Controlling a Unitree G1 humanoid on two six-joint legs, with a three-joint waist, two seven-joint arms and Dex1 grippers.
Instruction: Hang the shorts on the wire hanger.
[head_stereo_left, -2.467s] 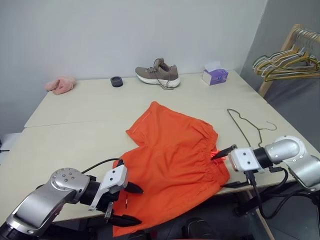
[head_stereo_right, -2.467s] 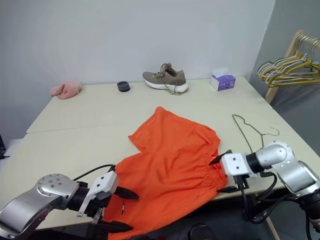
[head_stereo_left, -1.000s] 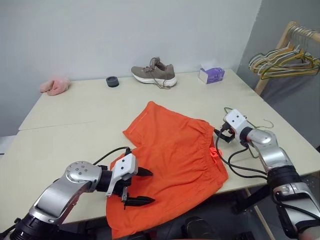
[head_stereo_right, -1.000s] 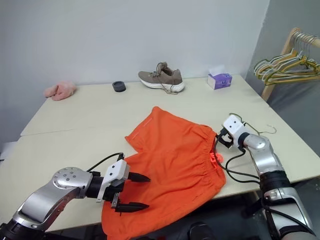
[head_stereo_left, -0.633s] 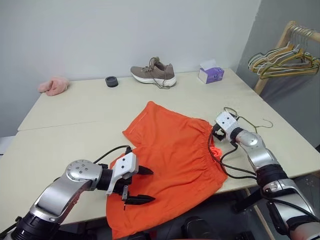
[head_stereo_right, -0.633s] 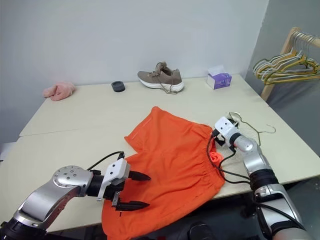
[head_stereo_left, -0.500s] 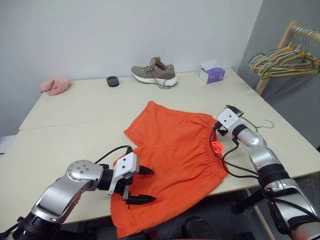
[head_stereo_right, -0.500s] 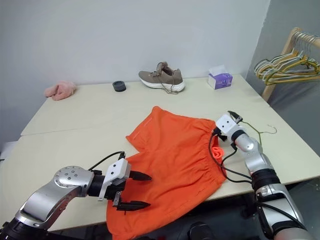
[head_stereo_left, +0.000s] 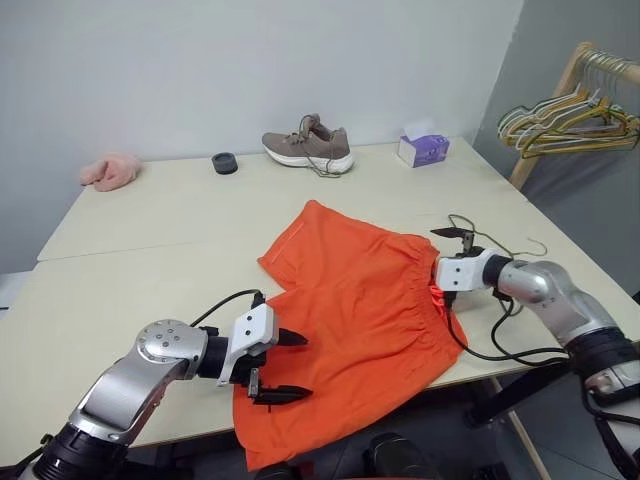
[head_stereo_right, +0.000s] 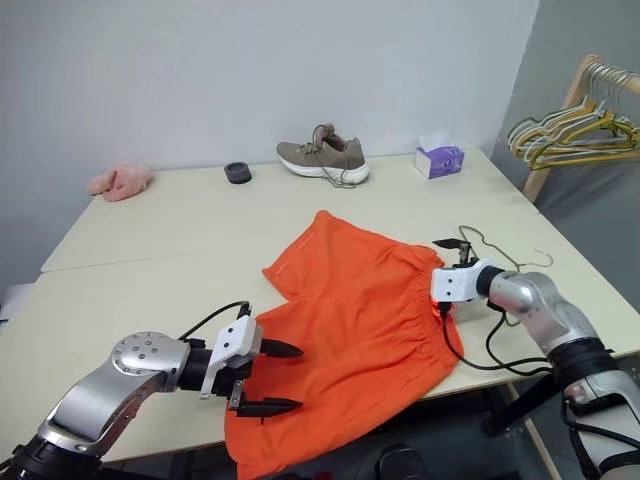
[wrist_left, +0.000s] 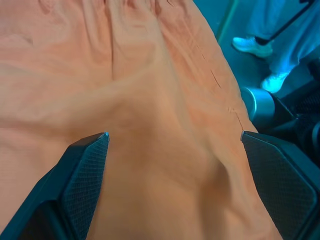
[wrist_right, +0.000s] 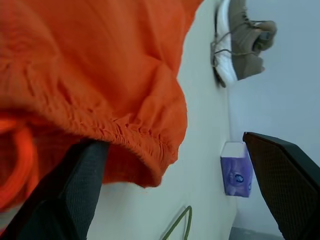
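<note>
Nearest the table's front edge, the left gripper (head_stereo_left: 290, 367) hovers over the lower leg of the bright orange fabric shorts (head_stereo_left: 355, 315), its two black fingers (wrist_left: 85, 175) spread wide with nothing between them; the cloth lies slack below the tips, and whether they touch it cannot be told. These shorts sprawl across the middle of the pale beige table (head_stereo_left: 150, 230), one hem drooping over the near edge, the gathered elastic waistband turned toward the robot's right.

At that waistband sits the right gripper (head_stereo_left: 448, 262), its fingers also parted wide. One finger stands clear of the cloth, over the bare table; the other lies low beside the bunched elastic (wrist_right: 135, 135) and the neon drawstring loop (head_stereo_left: 437, 292). No fold is pinched between them.

Just beyond the right gripper, the thin olive-green wire hanger (head_stereo_left: 490, 238) lies flat on the table, apart from the shorts.

Farther back stand a purple tissue box (head_stereo_left: 422, 149), a taupe sneaker (head_stereo_left: 308, 146), a small black round object (head_stereo_left: 225, 163) and a pink fuzzy cloth (head_stereo_left: 108, 169). Off to the right, a bunch of yellow and green hangers (head_stereo_left: 565, 120) hangs from a wooden rack.
</note>
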